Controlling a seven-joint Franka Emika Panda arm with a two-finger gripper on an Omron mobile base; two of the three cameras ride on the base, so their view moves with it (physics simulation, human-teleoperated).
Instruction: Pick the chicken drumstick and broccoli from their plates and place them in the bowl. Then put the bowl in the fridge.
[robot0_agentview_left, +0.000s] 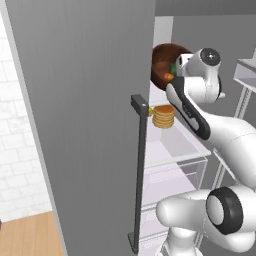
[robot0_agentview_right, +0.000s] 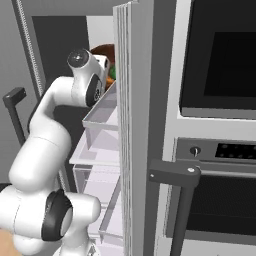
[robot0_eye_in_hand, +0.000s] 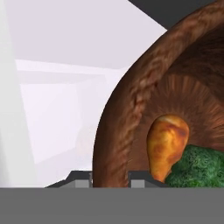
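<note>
Bowl (robot0_eye_in_hand: 144, 87) holds the drumstick (robot0_eye_in_hand: 167, 146) and the broccoli (robot0_eye_in_hand: 199, 168), touching, low against its wall. Bowl sits inside the open fridge (robot0_agentview_left: 90, 100), above the shelf (robot0_agentview_left: 175, 145) carrying a stack of pancakes (robot0_agentview_left: 163, 116). Gripper (robot0_eye_in_hand: 110, 179) is clamped on the bowl's rim, one finger each side. Risk: bowl is tipped well off level, mouth facing the hand, so further tilt could spill the food; a rim grip may also slip. Drumstick's long axis runs up the bowl wall, rounded end uppermost in the hand view.
</note>
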